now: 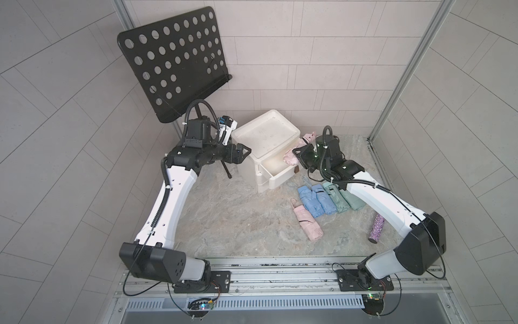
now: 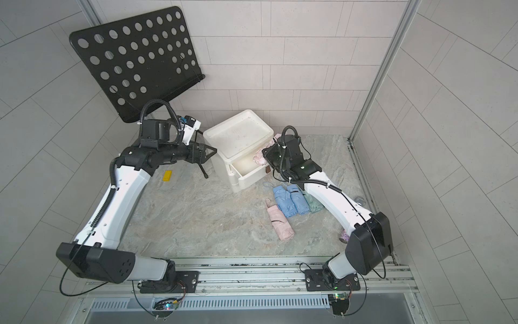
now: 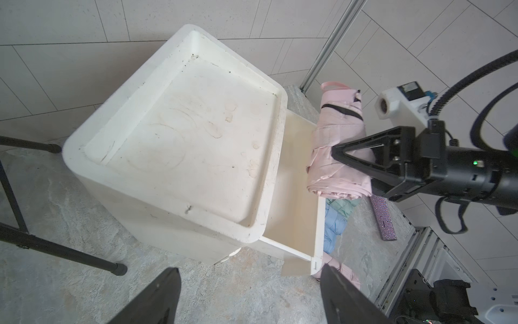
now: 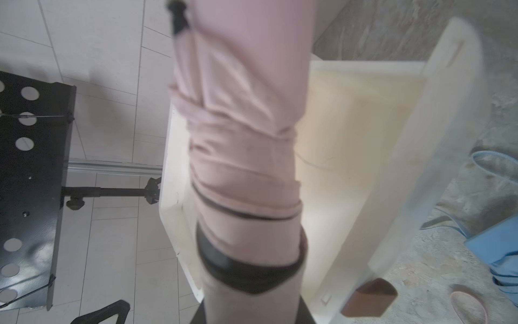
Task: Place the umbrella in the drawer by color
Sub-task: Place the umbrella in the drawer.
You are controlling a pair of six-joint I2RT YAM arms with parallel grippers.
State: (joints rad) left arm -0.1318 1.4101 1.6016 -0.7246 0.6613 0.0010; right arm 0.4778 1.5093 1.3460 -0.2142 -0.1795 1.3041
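Note:
A white drawer cabinet (image 1: 265, 134) stands at the back of the table with its top drawer (image 1: 283, 178) pulled out. My right gripper (image 1: 298, 154) is shut on a folded pink umbrella (image 1: 291, 158), which hangs over the drawer's right end. The left wrist view shows that umbrella (image 3: 333, 157) above the drawer (image 3: 297, 196). It fills the right wrist view (image 4: 246, 140), with the gripper (image 4: 252, 314) behind it. My left gripper (image 1: 246, 153) is open beside the cabinet's left wall, and nothing lies between its fingers (image 3: 249, 275).
In front of the drawer lie a second pink umbrella (image 1: 307, 221), two blue umbrellas (image 1: 315, 200) and two green ones (image 1: 344, 197). A glittery purple tube (image 1: 377, 228) lies to the right. A black music stand (image 1: 173, 61) rises at the back left. A yellow block (image 2: 167, 176) sits under the left arm.

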